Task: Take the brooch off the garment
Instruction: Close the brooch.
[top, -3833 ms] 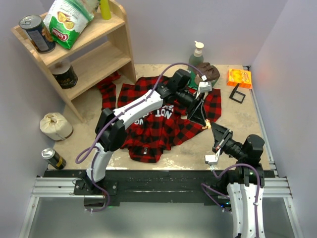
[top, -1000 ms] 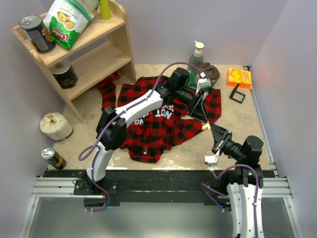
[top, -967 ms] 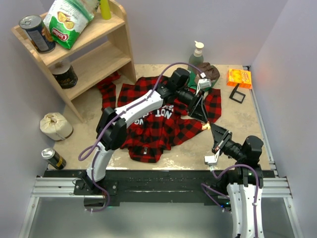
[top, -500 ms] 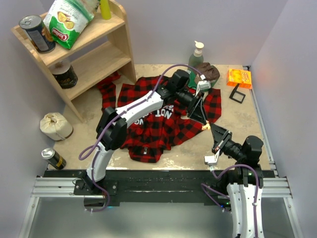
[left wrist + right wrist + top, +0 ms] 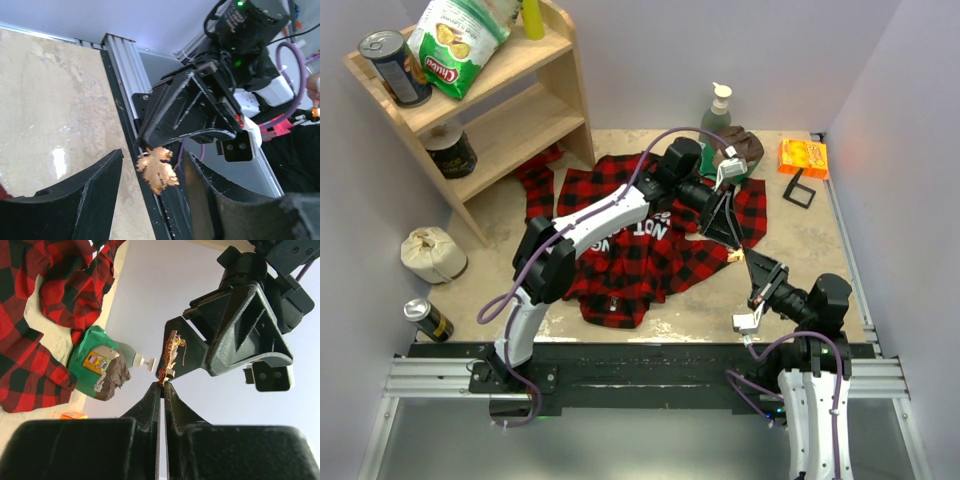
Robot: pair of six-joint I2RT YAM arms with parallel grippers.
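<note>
**Item: the brooch** [image 5: 158, 170]. Small gold-tan ornament shaped like a leaf with a lobed, jagged edge and a metallic sheen. From the right wrist camera it shows edge-on, as a thin strip with fine wire detail and a small fitting at its lower end.

**Location:** Held in the air, apart from the garment [image 5: 660, 265]. In the overhead view it is a pale speck just off the shirt's right-hand edge, above the bare table [image 5: 800, 235]. The red-and-black plaid shirt lies spread flat on the table, partly under the left arm.

**Right claw** [image 5: 161, 387]: Fingers pressed together to a narrow point and clamped on the lower end of the brooch. The ornament stands out beyond the fingertips.

**Left claw** [image 5: 152, 152]: Fingers spread wide and holding nothing. It points toward the right claw. In its own camera the brooch appears in the gap between the two fingers, with clear space on either side. Whether the brooch lies level with the fingertips or beyond them cannot be told.
</note>
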